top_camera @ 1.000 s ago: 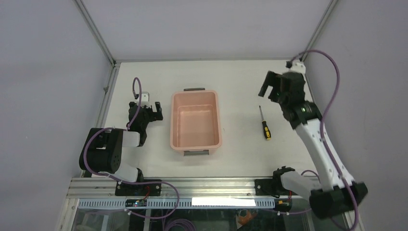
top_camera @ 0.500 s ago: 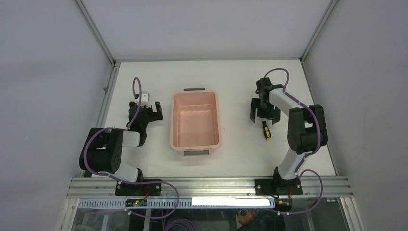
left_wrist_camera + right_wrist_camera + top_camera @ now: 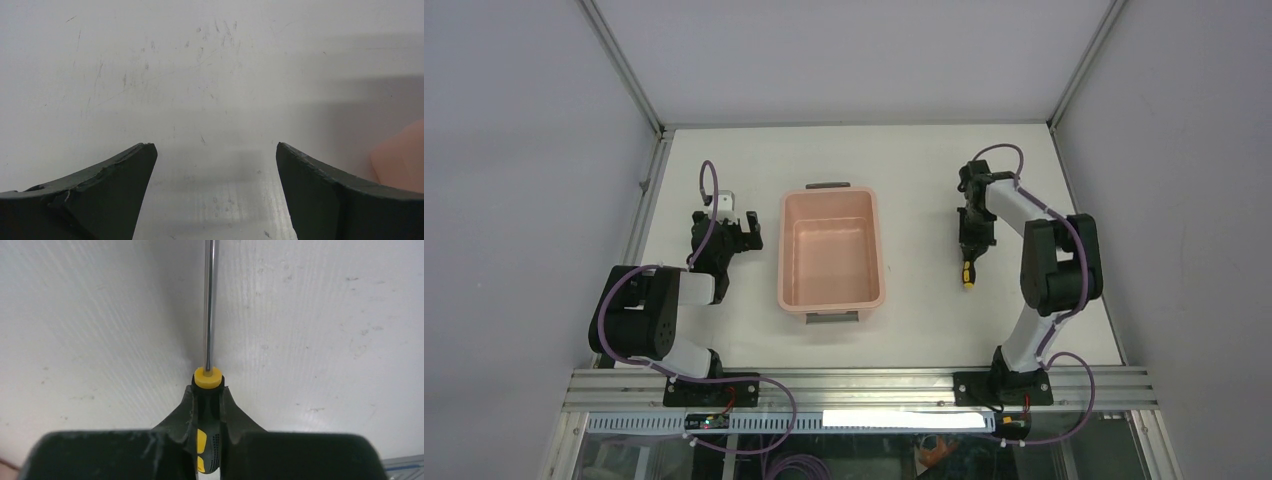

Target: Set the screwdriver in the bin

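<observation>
The screwdriver (image 3: pixel 208 377) has a yellow-and-black handle and a thin metal shaft pointing away from the wrist camera. My right gripper (image 3: pixel 208 390) is shut on its handle, one finger on each side. From above, the right gripper (image 3: pixel 971 243) stands low over the table, right of the bin, with the handle's end (image 3: pixel 968 276) sticking out towards the near side. Whether the screwdriver rests on the table or hangs just above it cannot be told. The pale pink bin (image 3: pixel 782 250) sits mid-table with nothing in it. My left gripper (image 3: pixel 742 226) rests open left of the bin, fingers (image 3: pixel 142 160) wide apart over bare table.
A corner of the bin (image 3: pixel 405 155) shows at the right edge of the left wrist view. Grey enclosure walls and metal posts (image 3: pixel 624 65) surround the white table. An aluminium rail (image 3: pixel 854 385) runs along the near edge, carrying both arm bases.
The right arm came down over the screwdriver and its gripper went from wide open to shut on the handle. The handle shifted slightly to the left. The left arm and the bin stayed still.
</observation>
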`<control>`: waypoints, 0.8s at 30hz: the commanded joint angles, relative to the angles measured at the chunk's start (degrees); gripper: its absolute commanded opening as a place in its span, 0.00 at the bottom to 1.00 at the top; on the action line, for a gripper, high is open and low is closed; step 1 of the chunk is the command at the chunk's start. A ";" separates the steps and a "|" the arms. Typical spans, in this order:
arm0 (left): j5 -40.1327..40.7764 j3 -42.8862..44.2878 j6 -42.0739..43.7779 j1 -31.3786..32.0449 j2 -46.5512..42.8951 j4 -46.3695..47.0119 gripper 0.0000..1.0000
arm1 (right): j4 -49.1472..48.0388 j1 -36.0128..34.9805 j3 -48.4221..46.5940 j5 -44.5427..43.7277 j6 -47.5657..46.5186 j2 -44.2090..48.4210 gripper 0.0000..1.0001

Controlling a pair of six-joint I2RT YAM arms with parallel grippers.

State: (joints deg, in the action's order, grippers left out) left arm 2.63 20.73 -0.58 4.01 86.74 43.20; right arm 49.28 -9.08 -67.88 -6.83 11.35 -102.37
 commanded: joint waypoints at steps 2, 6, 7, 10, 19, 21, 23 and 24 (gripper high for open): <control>-0.79 1.11 -0.04 -0.65 -0.44 3.14 0.99 | 15.11 0.47 -12.96 -0.02 -1.46 7.64 0.00; -0.79 1.12 -0.04 -0.67 -0.44 3.13 0.99 | 26.38 0.60 -23.65 0.88 2.75 8.78 0.00; -0.79 1.13 -0.04 -0.67 -0.44 3.12 0.99 | 28.54 0.52 -25.93 1.81 3.60 8.81 0.00; -0.79 1.15 -0.04 -0.67 -0.49 3.12 0.99 | 30.80 -1.06 -30.42 4.32 6.78 10.74 0.00; -0.79 1.08 -0.04 -0.63 -0.42 3.13 0.99 | 19.43 -28.51 -40.29 2.38 18.53 9.19 0.00; -0.79 1.11 -0.04 -0.65 -0.41 3.16 0.99 | 17.08 -34.27 -42.22 0.27 19.45 5.73 0.00; -0.79 1.09 -0.04 -0.67 -0.45 3.12 0.99 | 14.69 -38.57 -42.88 -1.89 20.29 2.24 0.00; -0.74 1.12 -0.04 -0.67 -0.46 3.12 0.99 | 13.28 -40.29 -42.68 -2.43 20.63 0.42 0.00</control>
State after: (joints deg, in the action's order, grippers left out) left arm 2.63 20.73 -0.58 4.01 86.74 43.20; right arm 69.23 -43.79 -108.60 -5.67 27.83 -96.36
